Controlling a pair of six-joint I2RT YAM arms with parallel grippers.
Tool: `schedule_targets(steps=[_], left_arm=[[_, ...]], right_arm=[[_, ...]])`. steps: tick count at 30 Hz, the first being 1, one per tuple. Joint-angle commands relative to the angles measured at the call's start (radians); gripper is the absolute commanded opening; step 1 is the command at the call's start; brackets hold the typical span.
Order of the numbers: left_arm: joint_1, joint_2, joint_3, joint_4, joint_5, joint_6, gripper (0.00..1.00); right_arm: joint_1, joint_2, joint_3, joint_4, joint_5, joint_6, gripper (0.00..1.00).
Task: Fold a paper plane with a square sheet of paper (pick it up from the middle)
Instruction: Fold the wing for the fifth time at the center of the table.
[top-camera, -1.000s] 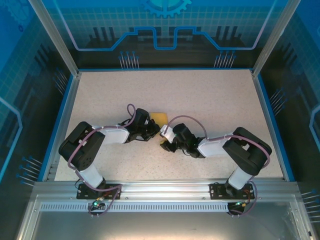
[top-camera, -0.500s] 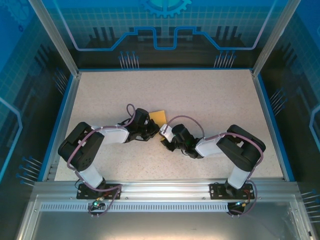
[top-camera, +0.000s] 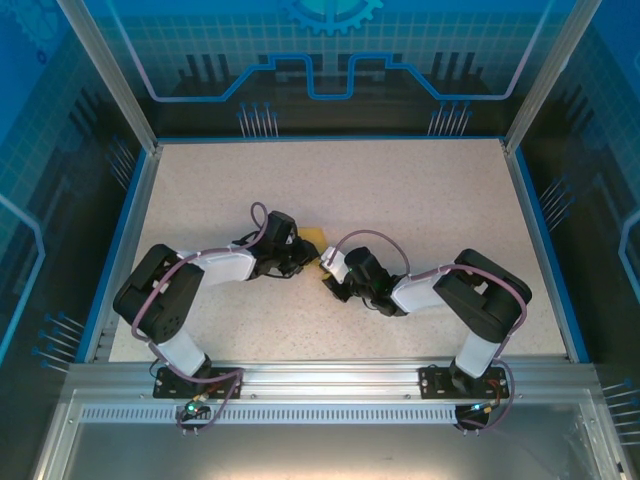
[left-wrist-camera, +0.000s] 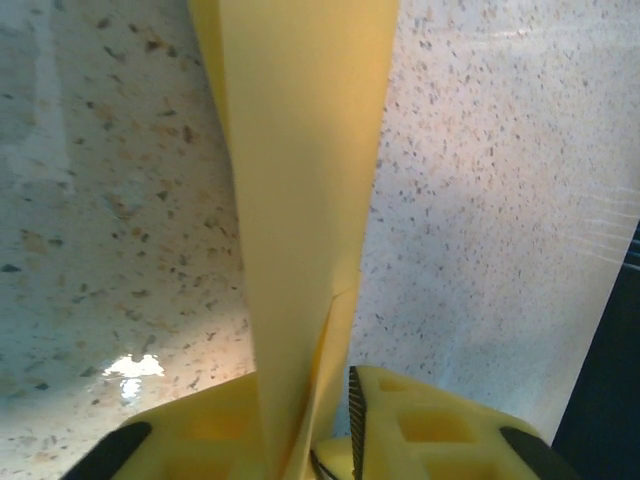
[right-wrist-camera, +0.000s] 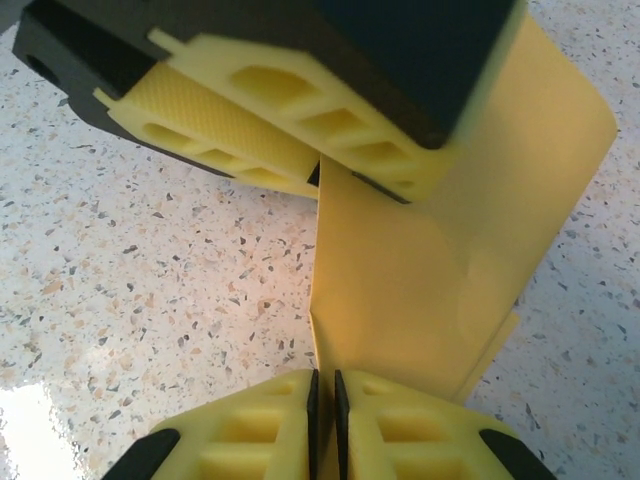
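Observation:
The sheet of paper, orange-yellow and folded into a narrow creased strip, stands on edge between my two grippers at the table's middle. My left gripper has the folded paper between its fingers. The paper lies against the left finger, and a thin gap separates it from the ribbed right pad. My left gripper is slightly open. My right gripper is shut on the paper's lower edge, facing the left gripper across the sheet. From above, my right gripper sits just right of the paper.
The speckled tabletop stretches bare behind and beside the arms, bounded by a blue rim and slanted metal frame posts. Both arms lie low, elbows out toward the table's sides.
My right gripper's jaws have closed onto the paper's edge. My left gripper's jaws have eased apart. The paper has turned more upright, so less of it shows from above.

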Motion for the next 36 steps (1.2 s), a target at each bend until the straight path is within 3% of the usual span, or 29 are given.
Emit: schedule_targets(steps=[1, 5, 10, 16, 26, 36], left_arm=[[0.005, -0.013, 0.03, -0.058, -0.023, 0.041, 0.15], [0.005, -0.013, 0.042, -0.08, -0.018, 0.029, 0.06], [0.005, -0.016, 0.054, -0.11, -0.003, -0.004, 0.05], [0.005, -0.019, 0.062, -0.131, 0.005, -0.019, 0.04], [0.005, -0.029, 0.067, -0.14, 0.008, -0.021, 0.03], [0.008, -0.052, 0.071, -0.158, 0.004, -0.013, 0.03]], right_arm=[[-0.012, -0.022, -0.009, 0.028, -0.027, 0.016, 0.17], [-0.008, -0.034, 0.0, 0.024, 0.0, 0.013, 0.26], [0.019, -0.036, 0.0, 0.086, 0.077, -0.031, 0.45], [0.034, 0.015, 0.031, 0.138, 0.078, -0.07, 0.51], [0.037, 0.1, 0.083, 0.148, 0.053, -0.064, 0.44], [0.006, 0.122, 0.076, 0.143, 0.004, -0.024, 0.21]])
